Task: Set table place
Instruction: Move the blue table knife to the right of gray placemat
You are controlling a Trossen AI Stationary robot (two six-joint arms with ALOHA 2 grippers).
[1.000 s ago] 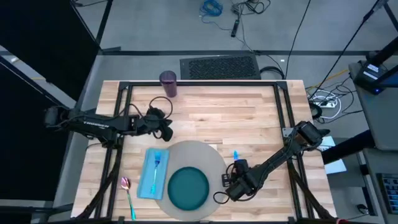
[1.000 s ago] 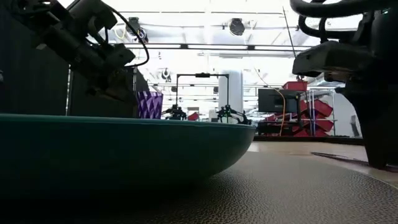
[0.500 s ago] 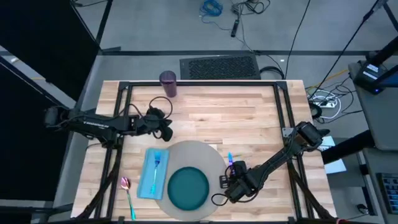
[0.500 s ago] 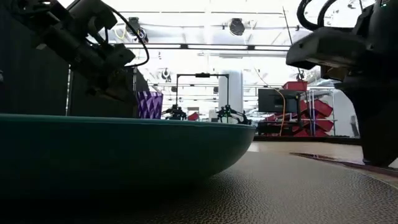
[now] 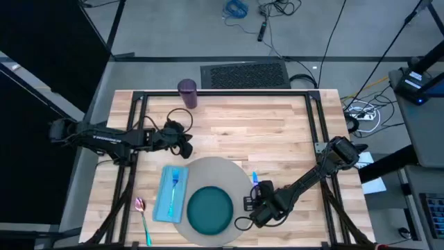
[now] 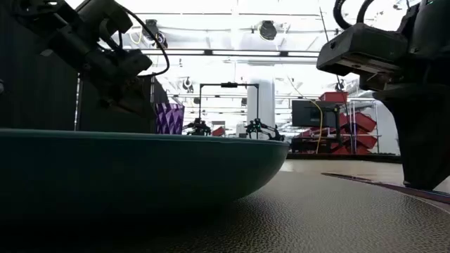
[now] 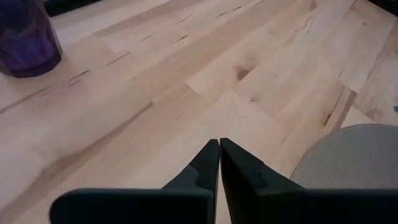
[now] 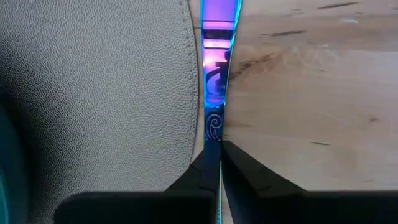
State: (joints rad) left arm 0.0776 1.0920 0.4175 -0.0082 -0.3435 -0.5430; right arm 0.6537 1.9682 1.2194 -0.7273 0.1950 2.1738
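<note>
The right tool (image 5: 255, 196) sat low at the right edge of the round grey mat (image 5: 229, 169), clenched on the handle of the blue knife (image 5: 254, 179), whose free end reached away from the tool toward the far side of the tabletop (image 5: 263, 128). In the right wrist view the knife (image 8: 214, 68) lay straight along the mat's rim (image 8: 124, 93), with bare wood on its other side, and the two dark fingers (image 8: 210, 168) met tightly around its patterned handle. The teal plate (image 5: 210, 210) rested on the near part of the mat. Just left of the mat lay the light blue napkin (image 5: 171, 194) with the blue fork (image 5: 174, 186) on top of it, and farther left the spoon (image 5: 143, 217) with its pink bowl and green handle lay on the wood near the front edge. The purple cup (image 5: 187, 94) stood upright at the far edge of the tabletop, well apart from the rest of the setting. The left tool (image 5: 186, 144) hung over bare planks between the cup and the mat, clenched on nothing; its wrist view showed the fingers (image 7: 208, 167) pressed together above the wood, with the cup (image 7: 25, 37) at one corner and the mat (image 7: 354, 158) at another. From the low view the plate's rim (image 6: 140, 151) filled the foreground, with the cup (image 6: 169, 118) behind it.
</note>
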